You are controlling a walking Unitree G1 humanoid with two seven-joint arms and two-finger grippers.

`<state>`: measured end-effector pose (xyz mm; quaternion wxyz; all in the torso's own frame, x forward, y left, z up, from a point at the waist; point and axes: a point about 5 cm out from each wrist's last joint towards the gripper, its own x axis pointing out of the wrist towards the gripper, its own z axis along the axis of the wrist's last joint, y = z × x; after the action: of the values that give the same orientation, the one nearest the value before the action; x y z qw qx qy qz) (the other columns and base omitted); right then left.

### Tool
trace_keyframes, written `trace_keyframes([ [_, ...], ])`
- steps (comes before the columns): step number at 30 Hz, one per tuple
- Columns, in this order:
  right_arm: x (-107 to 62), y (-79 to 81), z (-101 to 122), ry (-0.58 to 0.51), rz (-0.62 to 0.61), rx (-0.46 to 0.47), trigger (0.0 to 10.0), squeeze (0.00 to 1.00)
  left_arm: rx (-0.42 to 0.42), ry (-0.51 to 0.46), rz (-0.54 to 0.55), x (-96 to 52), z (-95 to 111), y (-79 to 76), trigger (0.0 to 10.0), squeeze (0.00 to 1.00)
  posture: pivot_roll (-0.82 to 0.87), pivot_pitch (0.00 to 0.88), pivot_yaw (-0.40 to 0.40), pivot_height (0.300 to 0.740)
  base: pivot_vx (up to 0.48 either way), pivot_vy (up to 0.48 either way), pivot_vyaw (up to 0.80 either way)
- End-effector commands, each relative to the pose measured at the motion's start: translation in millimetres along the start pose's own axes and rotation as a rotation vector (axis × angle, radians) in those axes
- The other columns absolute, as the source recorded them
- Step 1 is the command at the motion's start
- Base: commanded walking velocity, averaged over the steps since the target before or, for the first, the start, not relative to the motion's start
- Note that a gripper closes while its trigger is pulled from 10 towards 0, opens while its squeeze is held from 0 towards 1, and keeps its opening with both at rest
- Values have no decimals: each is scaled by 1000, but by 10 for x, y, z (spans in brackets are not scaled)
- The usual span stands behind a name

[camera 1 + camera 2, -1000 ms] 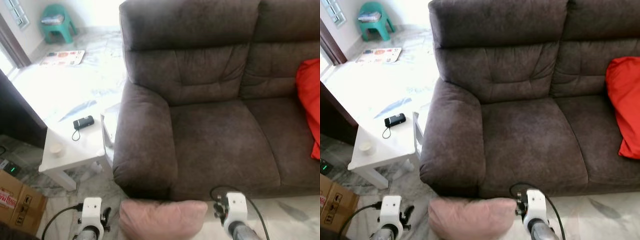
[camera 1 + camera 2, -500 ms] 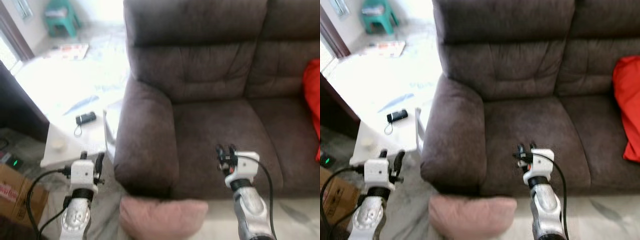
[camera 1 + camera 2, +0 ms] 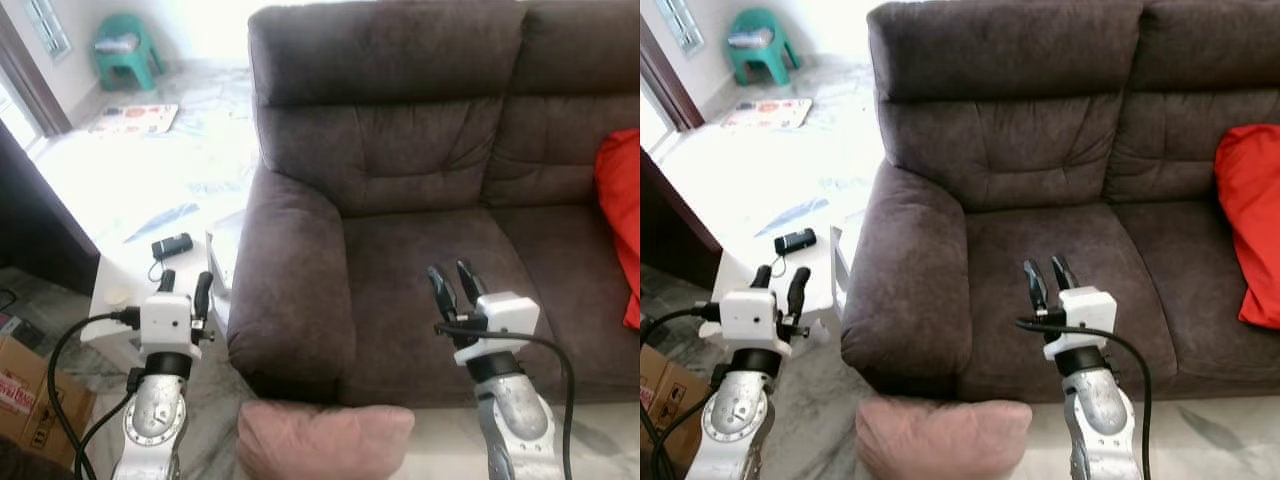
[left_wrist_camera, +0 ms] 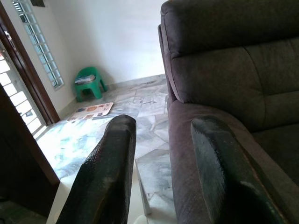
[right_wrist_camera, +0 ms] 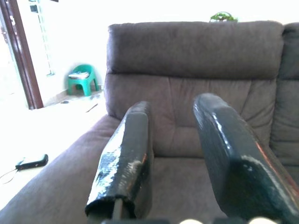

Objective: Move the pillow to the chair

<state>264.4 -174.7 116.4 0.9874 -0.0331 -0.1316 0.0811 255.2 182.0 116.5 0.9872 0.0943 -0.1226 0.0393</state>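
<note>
Below, the pink pillow (image 3: 325, 440) lies on the floor against the brown sofa (image 3: 400, 250) front — both the left gripper (image 3: 181, 283) and right gripper (image 3: 452, 280) raised above it, fingers parted, empty. Likely risk: reaching down unsighted, fingers brush past the soft pillow.

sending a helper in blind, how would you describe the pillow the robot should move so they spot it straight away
Start at the big dark brown sofa and look down at the floor in front of its left armrest. The pink pillow lies there against the sofa's base. It is pale dusty pink and on the floor, unlike the bright red cushion up on the seat at the right.
</note>
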Motion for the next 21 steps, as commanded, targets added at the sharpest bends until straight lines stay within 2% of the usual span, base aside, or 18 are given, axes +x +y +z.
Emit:
trace_keyframes([
  [1, 46, -49, 16, 3, -36, 21, 10000, 0, -9, 5, -4, 9, 18, -28, 10000, 0, -30, 0, 35, 740, 0, 0, 0],
  [4, 56, -49, 8, 10, -37, 13, 10000, 0, -10, 14, -20, 5, 9, -62, 10000, 0, -26, 0, 35, 740, 0, 0, 0],
  [7, 94, -107, 18, 9, -105, 30, 10000, 0, -16, 24, -28, 1, 3, -86, 10000, 0, -27, 0, 38, 740, 0, 0, 0],
  [12, 113, -20, 38, 15, -55, 32, 10000, 0, -16, 24, -31, 44, 27, -86, 10000, 0, -30, 0, 40, 740, 0, 0, 0],
  [21, 149, -45, 56, 15, -77, 35, 10000, 0, -15, 26, -28, 72, 48, -54, 10000, 0, -29, 0, 46, 740, 0, 0, 0],
])
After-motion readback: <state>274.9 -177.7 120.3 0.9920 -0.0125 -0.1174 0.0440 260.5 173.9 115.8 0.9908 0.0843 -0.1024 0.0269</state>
